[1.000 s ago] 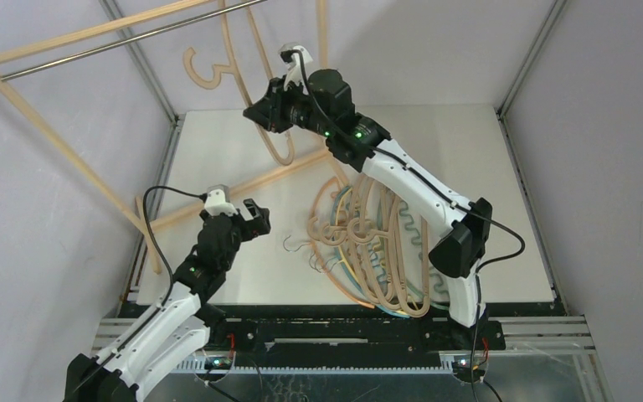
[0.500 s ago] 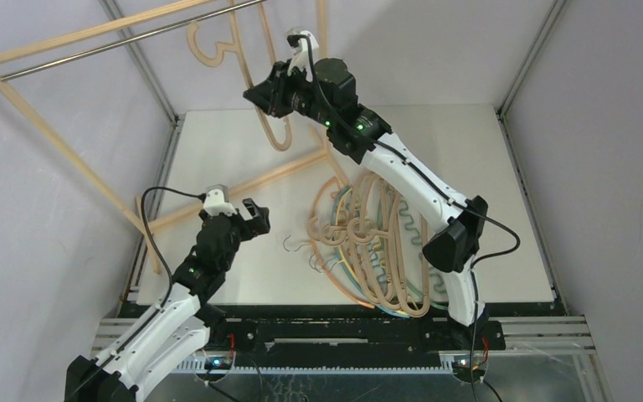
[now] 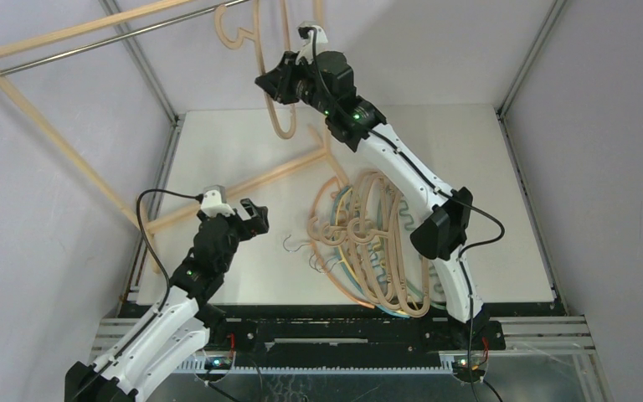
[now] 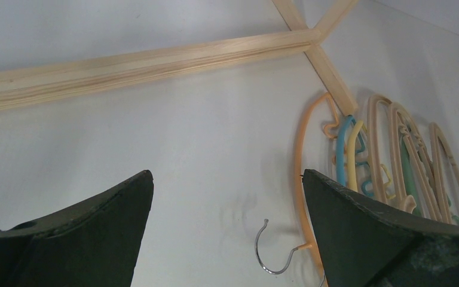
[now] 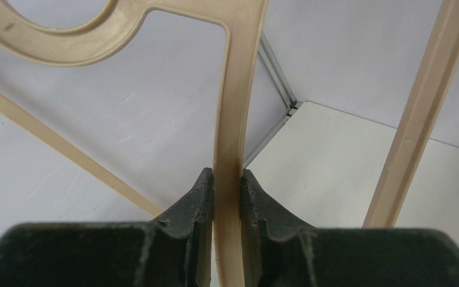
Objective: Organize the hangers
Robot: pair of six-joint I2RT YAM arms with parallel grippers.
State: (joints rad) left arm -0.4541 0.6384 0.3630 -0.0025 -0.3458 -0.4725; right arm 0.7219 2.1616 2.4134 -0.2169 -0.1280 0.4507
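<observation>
Hangers (image 3: 377,243) were mostly piled on the table (image 3: 486,167), right of center, near the right arm's base. R gripper (image 5: 227,179) was clamped on one light-wood hanger (image 5: 234,107), held up high by the rack (image 4: 155,63). L gripper (image 4: 227,185) hovered low over the table w/ jaws wide, nothing in it.

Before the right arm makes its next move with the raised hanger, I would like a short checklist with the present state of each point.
1. Right gripper shut on the beige curved hanger: ok.
2. Hanger's top hooked over the metal rail: cannot tell.
3. Left gripper open and empty: ok.
4. Other hangers hung: not ok, a pile of hangers lies on the white table.
</observation>
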